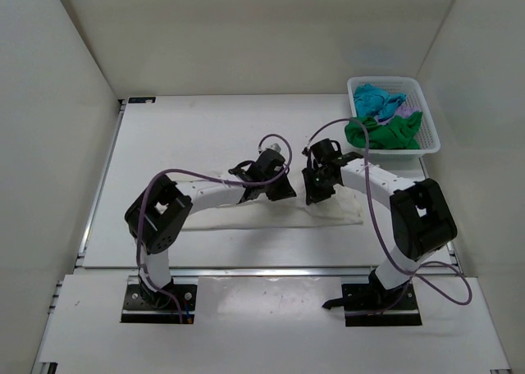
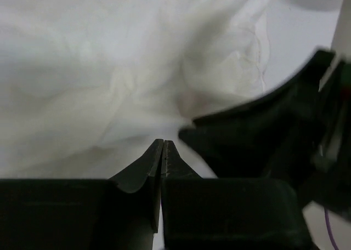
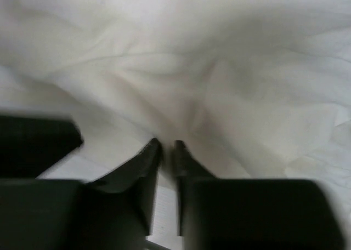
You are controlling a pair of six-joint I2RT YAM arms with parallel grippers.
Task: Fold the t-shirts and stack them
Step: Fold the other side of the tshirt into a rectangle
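The cream-white t-shirt (image 1: 332,214) lies spread and wrinkled on the table under both arms; it fills the left wrist view (image 2: 109,69) and the right wrist view (image 3: 219,58). My left gripper (image 1: 283,189) is shut, its tips (image 2: 164,142) above the cloth, with no cloth visible between them. My right gripper (image 1: 316,195) is close beside it, closing over the cream-white shirt (image 3: 167,143). The turquoise-blue (image 1: 376,99), pale lilac (image 1: 404,109) and bright green (image 1: 385,132) t-shirts lie bunched in the basket.
The white lattice basket (image 1: 432,140) stands at the back right corner of the table. White walls close in the left, back and right sides. The right gripper's dark body (image 2: 258,140) shows close beside my left fingers.
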